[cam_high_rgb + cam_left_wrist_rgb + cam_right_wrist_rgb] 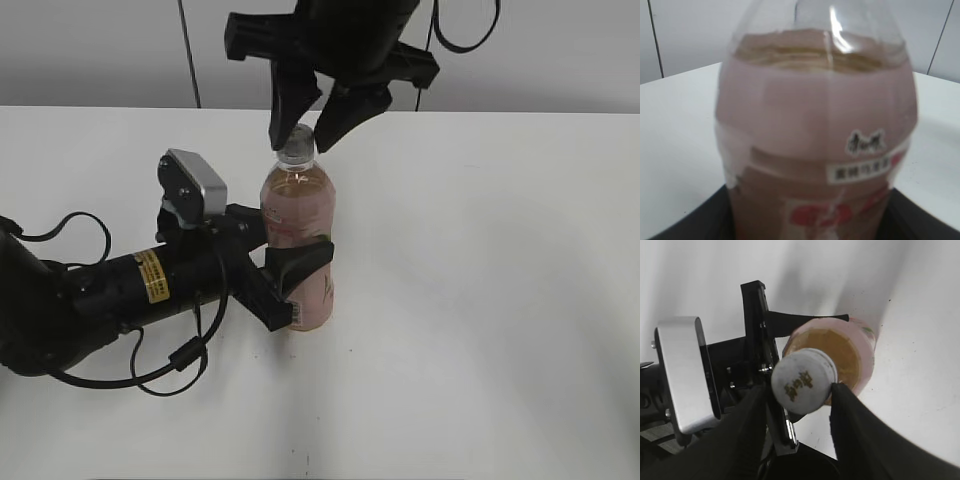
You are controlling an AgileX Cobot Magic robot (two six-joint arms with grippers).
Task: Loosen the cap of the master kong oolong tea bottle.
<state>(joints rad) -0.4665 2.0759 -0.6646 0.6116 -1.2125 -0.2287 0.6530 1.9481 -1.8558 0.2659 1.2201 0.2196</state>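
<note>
Left arm: lies low across the white table [480,300], reaching in from the left of the exterior view, its wrist camera housing [196,182] raised above the forearm. Left gripper [285,262]: closed around the middle of the master kong oolong tea bottle [298,215], one black finger visible across the front of the label and the other behind the bottle; in the left wrist view the bottle [815,145] fills the frame, with dark finger parts showing at the lower corners. Right arm: comes down from above at the back of the table, wrist pointing downward. Right gripper [307,122]: its two black fingers straddle the cap [296,142], one on either side; in the right wrist view the fingers [852,415] sit close against the cap [804,381], the right one appearing to touch its rim, but whether both press on it firmly cannot be told. Bottle: stands upright near the middle of the table, slim clear plastic with a pale pink label, filled with amber tea up to the shoulder, the neck above clear. Cap: white, ribbed, seated on the bottle neck, with a dark printed mark on top.
</note>
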